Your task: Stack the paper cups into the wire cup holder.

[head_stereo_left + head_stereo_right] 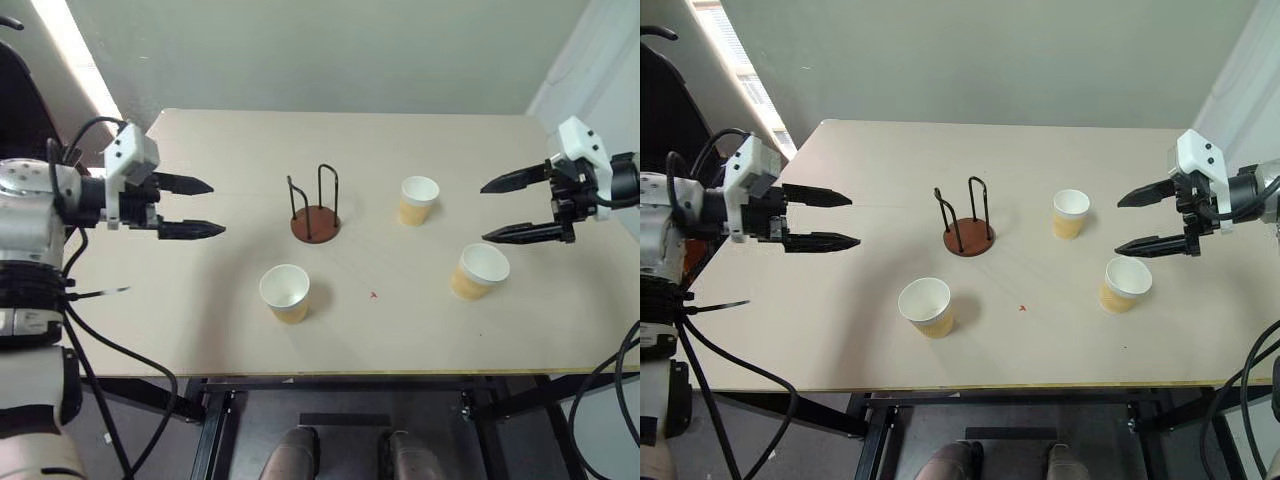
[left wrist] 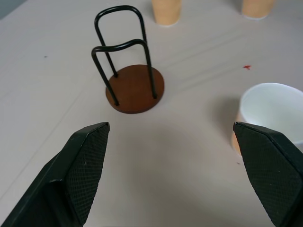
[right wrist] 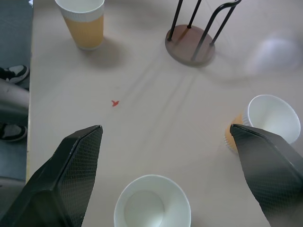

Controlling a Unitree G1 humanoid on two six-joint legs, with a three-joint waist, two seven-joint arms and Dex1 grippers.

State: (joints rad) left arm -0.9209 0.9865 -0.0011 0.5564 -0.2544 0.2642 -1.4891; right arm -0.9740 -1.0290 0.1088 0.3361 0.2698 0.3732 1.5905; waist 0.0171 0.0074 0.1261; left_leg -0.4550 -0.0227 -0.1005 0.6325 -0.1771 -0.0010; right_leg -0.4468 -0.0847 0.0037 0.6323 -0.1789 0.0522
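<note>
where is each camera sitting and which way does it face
Head eyes: look forward and down on the table; left gripper and right gripper show, open.
Left wrist: along its fingers at the wire cup holder.
Right wrist: along its fingers at three paper cups.
Shared: holder and cups.

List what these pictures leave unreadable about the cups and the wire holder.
- Left wrist view: the two far paper cups are cut off by the picture's edge, rims unseen.
- Right wrist view: the wire cup holder loses its loop tops to the edge.
- Right wrist view: a blurred pale patch on the table, unidentifiable.
</note>
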